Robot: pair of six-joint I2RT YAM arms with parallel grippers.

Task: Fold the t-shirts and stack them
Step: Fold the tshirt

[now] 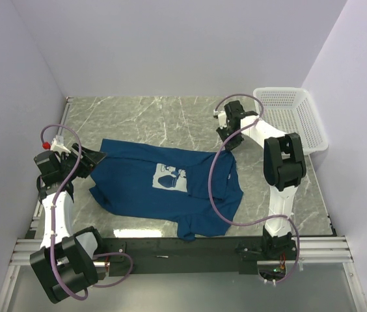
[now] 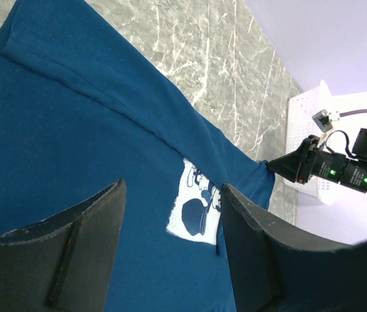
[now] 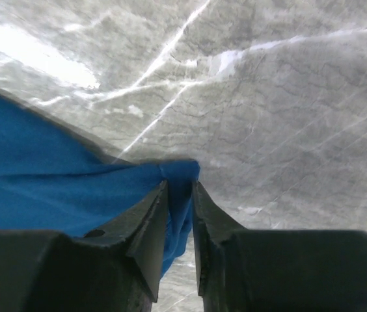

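Note:
The dark blue t-shirt (image 1: 138, 188) lies spread on the marble table, print (image 1: 169, 177) facing up, with its right part folded over and rumpled. My left gripper (image 1: 94, 159) is open at the shirt's left edge. In the left wrist view (image 2: 174, 188) its fingers stand wide apart above the cloth (image 2: 73, 130) and hold nothing. My right gripper (image 1: 226, 144) is at the shirt's far right corner. In the right wrist view (image 3: 179, 185) it is closing on a fold of the blue cloth (image 3: 40, 175), just above the table.
A white mesh basket (image 1: 300, 120) stands at the back right, beside the right arm; it also shows in the left wrist view (image 2: 300, 123). Walls close in on the left, back and right. A black rail (image 1: 183, 250) runs along the table's near edge.

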